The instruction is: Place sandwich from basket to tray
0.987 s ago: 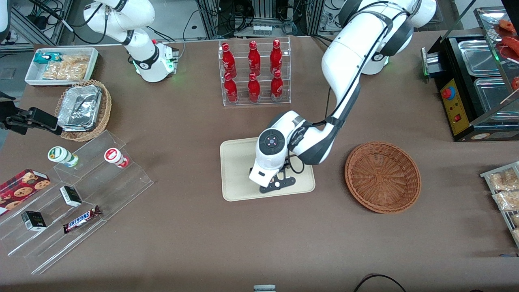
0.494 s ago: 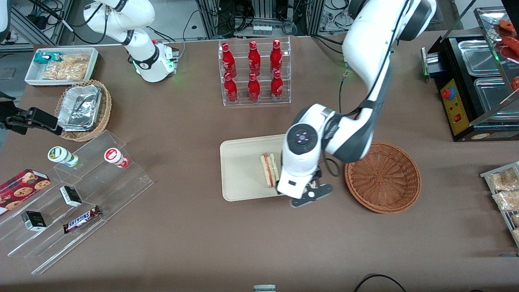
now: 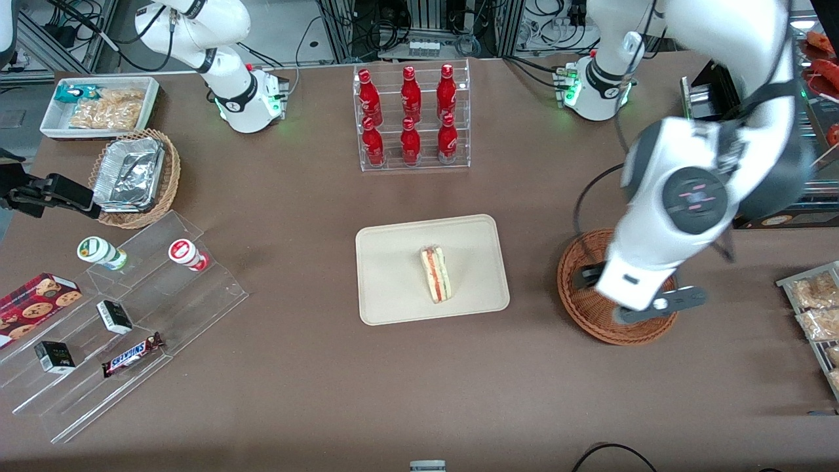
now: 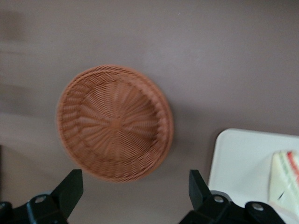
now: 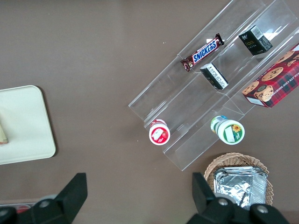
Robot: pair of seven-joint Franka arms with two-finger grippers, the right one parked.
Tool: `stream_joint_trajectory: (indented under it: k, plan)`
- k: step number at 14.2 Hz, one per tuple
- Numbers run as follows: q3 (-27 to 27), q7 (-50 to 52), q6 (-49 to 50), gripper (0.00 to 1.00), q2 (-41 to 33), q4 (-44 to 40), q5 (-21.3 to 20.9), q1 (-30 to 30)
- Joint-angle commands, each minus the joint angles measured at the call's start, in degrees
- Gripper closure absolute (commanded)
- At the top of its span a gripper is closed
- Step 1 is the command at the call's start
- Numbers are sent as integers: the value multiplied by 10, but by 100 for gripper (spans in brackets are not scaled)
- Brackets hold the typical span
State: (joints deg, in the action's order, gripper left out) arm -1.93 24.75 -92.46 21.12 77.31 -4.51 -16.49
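While the claw [image 3: 645,308] hangs above the wicker basket [image 3: 593,313], its two dark fingers [image 4: 70,189] are spread wide with nothing between them. That basket is round, shallow and reddish-brown, its weave running out from the centre, and nothing lies in it. Near it on the brown tabletop [image 3: 314,387], toward the parked arm's end, sits the cream-beige tray [image 3: 393,275], a flat rectangle with rounded corners and a low rim. On the tray lies the sandwich [image 3: 436,273], a small triangular wedge of pale bread on its side, the cut edge showing red, orange and green stripes of filling. It rests roughly mid-tray, well apart from the claw. In the left wrist view only a corner of the tray and part of the sandwich show beside the basket.
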Motion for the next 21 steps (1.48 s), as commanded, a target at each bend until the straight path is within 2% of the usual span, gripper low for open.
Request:
stream_joint_trajectory:
  k: [1,5,7,9,20,21]
  plan:
    - [5,-73,49,0,-56,29,13,36]
    - [4,-127,126,0,-106,32,7,53]
    - [4,-135,133,0,-144,63,6,59]
    - [3,-194,127,0,-166,90,6,88]
    - [6,-210,130,0,-148,59,14,108]
    - [16,-214,132,0,-151,58,15,134]
